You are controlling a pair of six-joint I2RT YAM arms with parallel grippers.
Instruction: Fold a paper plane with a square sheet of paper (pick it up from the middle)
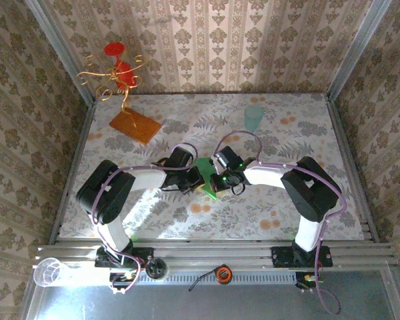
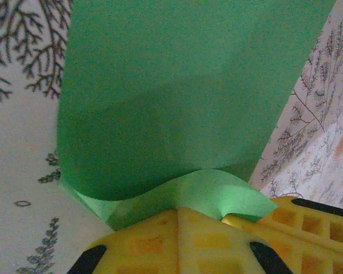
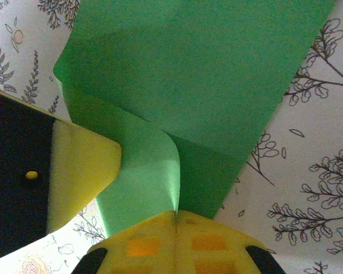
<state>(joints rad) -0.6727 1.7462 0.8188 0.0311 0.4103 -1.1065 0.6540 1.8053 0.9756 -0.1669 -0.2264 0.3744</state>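
Note:
The green sheet of paper [image 1: 203, 169] is folded and lies at the middle of the table, between both grippers. In the left wrist view the paper [image 2: 177, 97] spreads away from my left gripper [image 2: 183, 210]. Its yellow fingers [image 2: 143, 245] are shut on a raised, wavy flap at the paper's near edge. In the right wrist view my right gripper [image 3: 176, 213] is shut on a curled fold of the paper [image 3: 206, 74]. The left gripper's yellow finger [image 3: 83, 165] lies close beside that fold. From above, the left gripper [image 1: 195, 179] and right gripper [image 1: 217, 179] nearly touch.
An orange-brown board [image 1: 135, 125] carrying a gold wire ornament with red pieces stands at the back left. A pale teal cup [image 1: 253, 117] stands at the back right. A clear plastic cup [image 1: 50, 272] lies by the front rail at the left. Patterned walls enclose the table.

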